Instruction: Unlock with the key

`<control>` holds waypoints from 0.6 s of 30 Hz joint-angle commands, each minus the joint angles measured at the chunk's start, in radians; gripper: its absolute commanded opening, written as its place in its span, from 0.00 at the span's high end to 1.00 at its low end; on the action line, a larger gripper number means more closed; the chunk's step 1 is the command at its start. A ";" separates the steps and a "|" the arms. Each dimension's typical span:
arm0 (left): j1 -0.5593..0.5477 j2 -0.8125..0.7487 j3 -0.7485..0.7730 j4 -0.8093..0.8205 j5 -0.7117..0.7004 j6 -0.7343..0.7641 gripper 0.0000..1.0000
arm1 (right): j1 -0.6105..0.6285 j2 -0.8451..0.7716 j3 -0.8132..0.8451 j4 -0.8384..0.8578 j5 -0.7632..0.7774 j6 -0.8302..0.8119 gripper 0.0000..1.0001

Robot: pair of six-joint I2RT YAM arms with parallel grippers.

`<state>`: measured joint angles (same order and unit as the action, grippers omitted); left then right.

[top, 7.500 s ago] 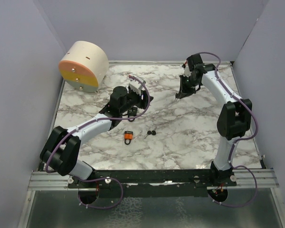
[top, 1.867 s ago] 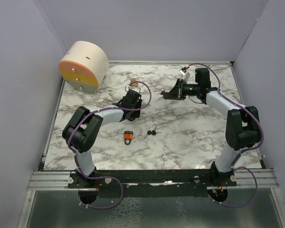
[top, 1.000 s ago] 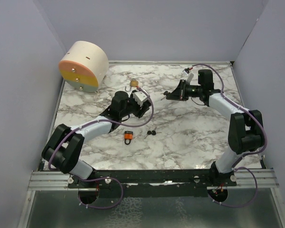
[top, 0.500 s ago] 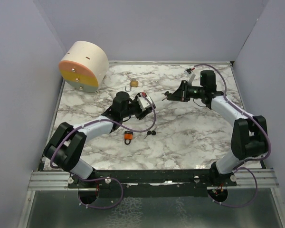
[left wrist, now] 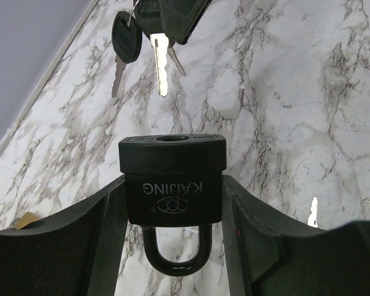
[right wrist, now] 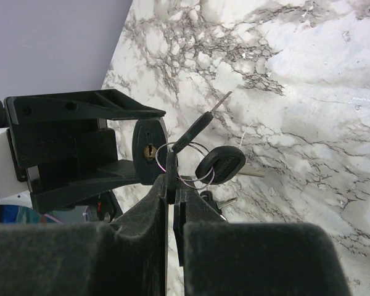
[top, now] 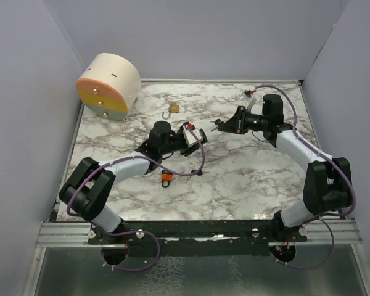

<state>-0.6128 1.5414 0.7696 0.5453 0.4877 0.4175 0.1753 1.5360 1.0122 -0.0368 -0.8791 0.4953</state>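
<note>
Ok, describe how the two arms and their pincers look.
The left arm and right arm have pale white links, black joints and a thin purple cable looping along each. The left pincer and right pincer are black, with broad matte fingers.

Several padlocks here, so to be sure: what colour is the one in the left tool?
The padlock is black, shackle included; left wrist view shows it best.

I read one word: KAIJING, in pale capitals on the body of the black padlock (left wrist: pixel 172 179). It appears upside down in my left wrist view, with a small round emblem (left wrist: pixel 173 205) just beneath it.
</note>
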 commanded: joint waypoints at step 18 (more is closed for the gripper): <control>-0.024 0.010 0.020 0.171 -0.033 -0.004 1.00 | 0.043 -0.084 -0.034 0.085 0.051 0.054 0.99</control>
<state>-0.6304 1.5654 0.7696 0.6014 0.4683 0.4145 0.2050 1.4933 0.9936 0.0082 -0.8570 0.5423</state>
